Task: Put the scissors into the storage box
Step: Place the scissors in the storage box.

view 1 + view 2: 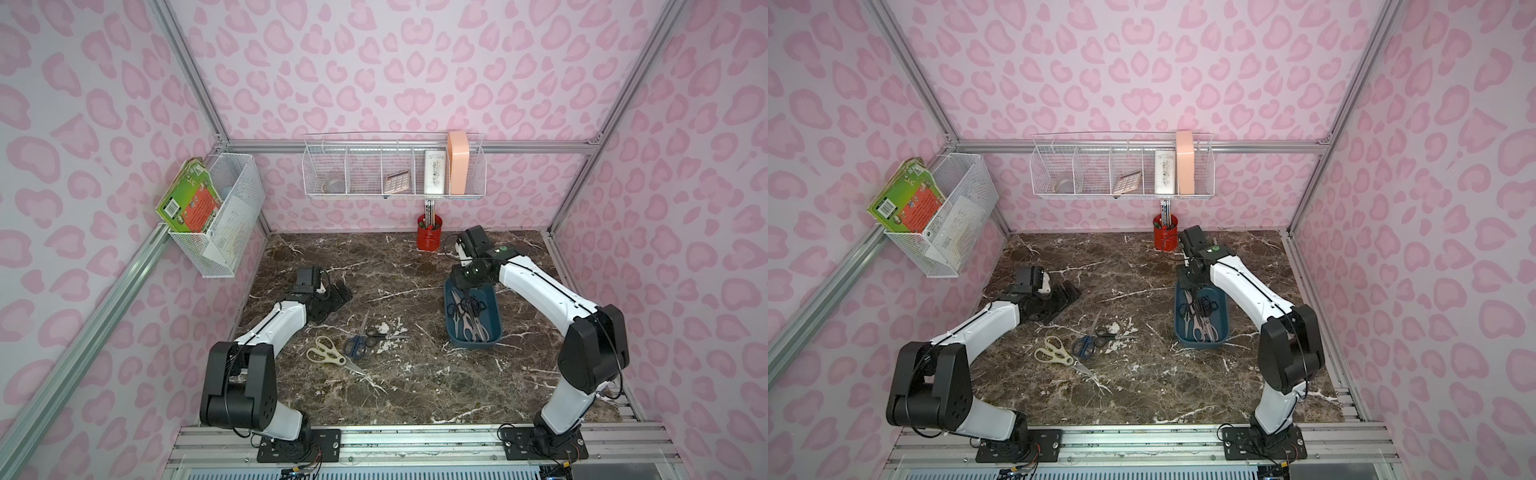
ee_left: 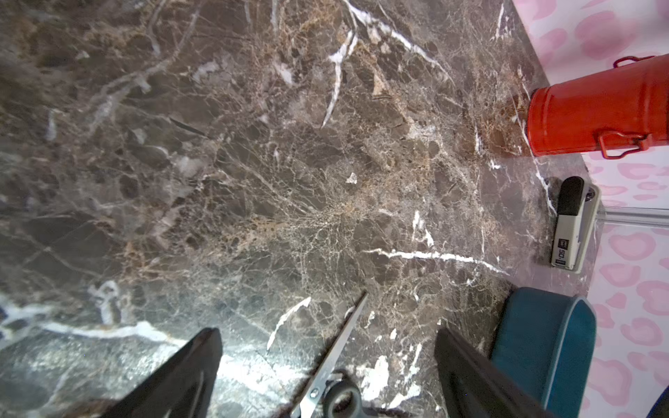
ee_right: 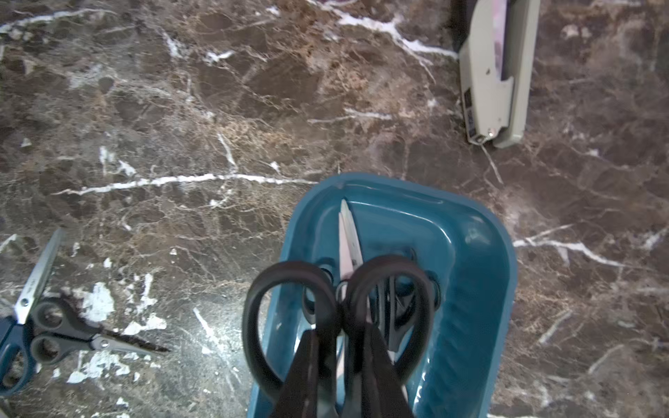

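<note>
Over the blue box [image 3: 470, 231], the right pincer [image 3: 340, 333] pinches black scissors [image 3: 250, 318] near their handles; released off-centre, they could catch its edge and tip out.

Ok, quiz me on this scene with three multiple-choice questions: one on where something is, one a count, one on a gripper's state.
1. Where does the red pen cup stand?
A. At the back of the table, below the wire shelf
B. By the left arm's base
C. In the side basket with the books

2. How many pairs of scissors lie on the table outside the storage box?
A. One
B. Three
C. Five

3. What is the right gripper doing?
A. Open and empty over bare table
B. Shut on black-handled scissors above the storage box
C. Resting on the stapler

Answers:
1 A: both top views show it by the back wall.
2 B: cream shears, navy pair and small black pair.
3 B: the right wrist view shows its fingers clamping the handles over the box.
</note>
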Tool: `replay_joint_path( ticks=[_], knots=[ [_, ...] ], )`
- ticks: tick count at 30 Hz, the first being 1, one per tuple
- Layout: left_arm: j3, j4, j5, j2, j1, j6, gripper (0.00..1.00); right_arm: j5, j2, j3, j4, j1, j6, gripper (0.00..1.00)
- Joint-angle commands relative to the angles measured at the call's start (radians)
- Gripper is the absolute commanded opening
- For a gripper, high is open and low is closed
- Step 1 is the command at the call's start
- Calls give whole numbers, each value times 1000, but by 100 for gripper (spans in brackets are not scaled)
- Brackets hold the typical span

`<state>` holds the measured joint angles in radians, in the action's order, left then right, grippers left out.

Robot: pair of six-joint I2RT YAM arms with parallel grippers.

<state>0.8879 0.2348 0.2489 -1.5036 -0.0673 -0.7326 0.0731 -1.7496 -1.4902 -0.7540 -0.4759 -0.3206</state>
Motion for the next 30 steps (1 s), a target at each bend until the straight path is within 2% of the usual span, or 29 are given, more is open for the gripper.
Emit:
replay_joint_path(
  ticks=[1,5,10,21,24,30],
  knots=[
    [0,6,7,-4,0,11,97,13,20,74,65,19,-26,0],
    [2,9,1,-4,1,13,97,34,37,191,127,39,-54,0],
    [1,11,3,-7,0,13,97,-16,31,290,212,63,-80,0],
    [2,12,-3,-3,0,15,97,-1,-26,303,263,63,-80,0],
    [0,12,-1,-3,0,16,97,16,-40,295,256,65,-78,6],
    [0,14,-4,0,0,17,97,19,-12,285,249,64,-78,27]
  ],
)
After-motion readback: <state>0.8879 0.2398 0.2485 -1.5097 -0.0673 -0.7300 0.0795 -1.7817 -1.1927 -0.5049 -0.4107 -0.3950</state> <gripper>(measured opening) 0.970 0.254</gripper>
